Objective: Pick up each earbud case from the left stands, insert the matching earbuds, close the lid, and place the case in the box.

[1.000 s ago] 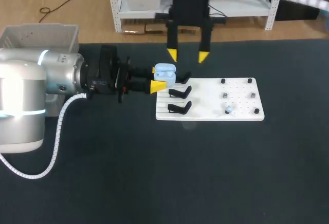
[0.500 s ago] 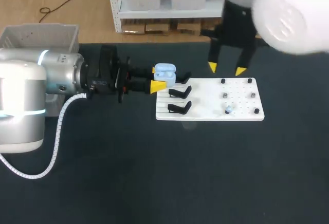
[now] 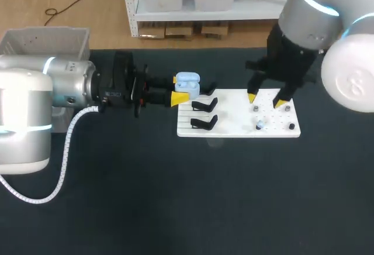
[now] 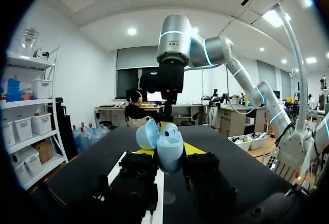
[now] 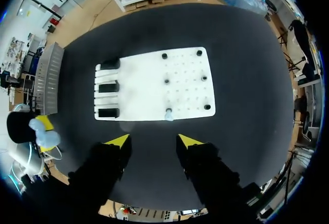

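A light blue earbud case (image 3: 187,81) with its lid open is held above the table, over the left end of the white board (image 3: 234,127). My left gripper (image 3: 178,89) is shut on it. In the left wrist view the case (image 4: 170,151) stands upright between the yellow tips, lid (image 4: 147,134) tipped back. My right gripper (image 3: 267,98) hangs open and empty over the board's right part. A small white earbud (image 3: 259,125) sits near the board's front edge, and in the right wrist view the earbud (image 5: 168,114) lies just ahead of the right gripper (image 5: 153,141).
Black stands (image 3: 204,104) (image 3: 204,122) occupy the board's left end. Several small dark pegs (image 3: 284,92) dot its right part. A grey bin (image 3: 44,41) stands at the table's back left corner. The black table (image 3: 193,196) is bare in front.
My right arm has swung from behind the case to the right and come down over the board's right part. The left arm and the case have stayed still.
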Available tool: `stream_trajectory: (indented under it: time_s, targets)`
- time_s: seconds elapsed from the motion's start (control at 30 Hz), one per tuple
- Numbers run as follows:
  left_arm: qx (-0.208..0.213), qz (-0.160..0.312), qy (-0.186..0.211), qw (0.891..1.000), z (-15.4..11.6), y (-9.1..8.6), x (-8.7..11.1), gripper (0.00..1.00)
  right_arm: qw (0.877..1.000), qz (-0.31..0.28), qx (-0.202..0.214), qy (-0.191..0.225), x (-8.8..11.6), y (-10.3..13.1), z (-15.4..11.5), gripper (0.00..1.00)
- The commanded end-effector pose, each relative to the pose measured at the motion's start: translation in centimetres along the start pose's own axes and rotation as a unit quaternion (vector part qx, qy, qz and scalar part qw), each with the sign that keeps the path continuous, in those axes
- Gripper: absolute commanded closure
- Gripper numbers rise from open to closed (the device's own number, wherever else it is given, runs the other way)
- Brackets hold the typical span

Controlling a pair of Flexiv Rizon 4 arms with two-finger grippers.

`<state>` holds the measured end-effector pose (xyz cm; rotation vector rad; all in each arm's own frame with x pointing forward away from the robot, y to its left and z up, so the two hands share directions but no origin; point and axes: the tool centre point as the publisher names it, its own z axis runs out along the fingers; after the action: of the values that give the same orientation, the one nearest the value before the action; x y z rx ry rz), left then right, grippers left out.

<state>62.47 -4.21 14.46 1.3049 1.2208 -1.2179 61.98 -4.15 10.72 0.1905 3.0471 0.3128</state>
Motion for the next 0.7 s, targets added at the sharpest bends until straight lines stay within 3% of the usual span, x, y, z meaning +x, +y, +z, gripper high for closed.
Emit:
stream_trajectory:
  time_s: [0.03,0.17,0.37,0.7]
  targets:
    - [-0.002,0.001,0.000,1.000,0.0,-0.1,0.0,1.00,0.999,0.011,0.016,0.028,-1.0,-0.2,2.1,0.40]
    - [-0.002,0.001,0.000,1.000,0.0,-0.1,0.0,1.00,0.998,0.038,0.040,0.035,-1.0,-1.3,3.4,0.39]
    - [-0.002,0.001,0.000,1.000,0.0,-0.1,0.0,1.00,0.995,0.083,0.045,0.037,-0.9,-2.2,4.9,0.51]
    - [-0.002,0.001,0.000,1.000,0.0,-0.1,0.0,1.00,0.992,0.112,0.050,0.028,0.0,-2.7,6.8,0.51]
